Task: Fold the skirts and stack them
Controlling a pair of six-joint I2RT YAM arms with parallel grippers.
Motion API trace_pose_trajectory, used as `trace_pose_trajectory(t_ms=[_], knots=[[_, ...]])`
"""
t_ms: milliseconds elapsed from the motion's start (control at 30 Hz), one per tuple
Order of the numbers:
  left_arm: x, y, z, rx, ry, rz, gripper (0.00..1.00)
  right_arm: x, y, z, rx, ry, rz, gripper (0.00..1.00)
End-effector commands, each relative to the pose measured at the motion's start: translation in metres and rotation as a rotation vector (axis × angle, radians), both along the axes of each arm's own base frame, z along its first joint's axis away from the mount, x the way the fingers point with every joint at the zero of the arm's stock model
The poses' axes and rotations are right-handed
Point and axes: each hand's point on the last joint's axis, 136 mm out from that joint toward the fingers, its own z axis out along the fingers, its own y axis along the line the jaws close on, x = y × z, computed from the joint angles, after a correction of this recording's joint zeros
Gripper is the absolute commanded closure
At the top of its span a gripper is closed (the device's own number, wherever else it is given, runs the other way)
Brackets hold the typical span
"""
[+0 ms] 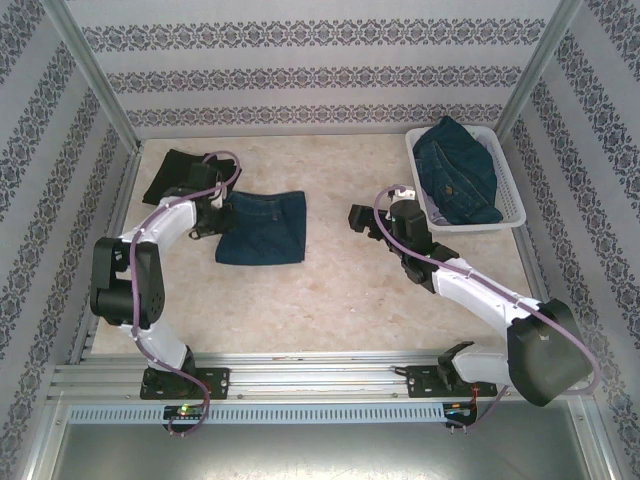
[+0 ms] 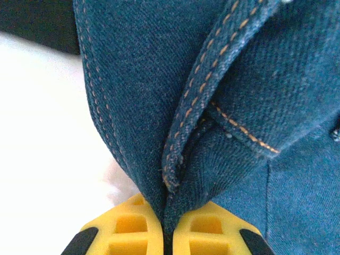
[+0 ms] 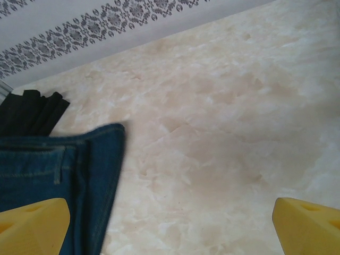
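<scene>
Left end effector (image 2: 167,234), left wrist view: yellow fingertips (image 2: 125,228) closed tight on a stitched fold of the dark blue denim skirt (image 2: 133,79).

Right end effector (image 3: 170,228), right wrist view: spread wide, nothing held, poised over the pale marbled surface (image 3: 223,133); black cloth skirt (image 3: 32,109) seen beyond.

Top view: gripped skirt lies folded left of centre, near the black one; second denim skirt (image 1: 455,170) heaped in white lattice basket (image 1: 510,200).

Step judged: stacking. Next: pinched edge to be lifted and carried without the fold being lost.
</scene>
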Motion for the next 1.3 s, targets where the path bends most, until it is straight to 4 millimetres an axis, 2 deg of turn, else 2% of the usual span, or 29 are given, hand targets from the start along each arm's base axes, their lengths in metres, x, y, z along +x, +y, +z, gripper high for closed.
trace_pose_trajectory(t_ms=[0, 200, 367, 467, 600, 867, 1100, 1267], knots=[[0.004, 0.011, 0.017, 0.199, 0.045, -0.07, 1.0, 0.012, 0.001, 0.01, 0.012, -0.029, -0.009, 0.02], [0.046, 0.038, 0.061, 0.448, 0.049, -0.194, 1.0, 0.021, 0.003, 0.007, 0.006, -0.014, -0.013, 0.02], [0.07, 0.029, 0.096, 0.362, -0.028, -0.376, 1.0, 0.023, 0.001, 0.002, -0.004, 0.002, -0.021, 0.02], [0.083, 0.039, 0.114, 0.38, -0.046, -0.416, 1.0, 0.023, -0.001, 0.001, -0.015, 0.017, -0.025, 0.02], [0.096, 0.05, 0.123, 0.368, -0.049, -0.471, 1.0, 0.022, -0.003, 0.001, -0.035, 0.034, -0.029, 0.02], [0.115, 0.048, 0.142, 0.28, -0.139, -0.572, 1.0, 0.018, -0.007, -0.003, -0.058, 0.07, -0.044, 0.02], [0.118, 0.08, 0.157, 0.235, -0.211, -0.554, 1.0, 0.015, -0.008, -0.004, -0.069, 0.097, -0.046, 0.02], [0.125, 0.099, 0.148, 0.239, -0.225, -0.582, 1.0, 0.013, -0.007, -0.003, -0.074, 0.116, -0.047, 0.02]])
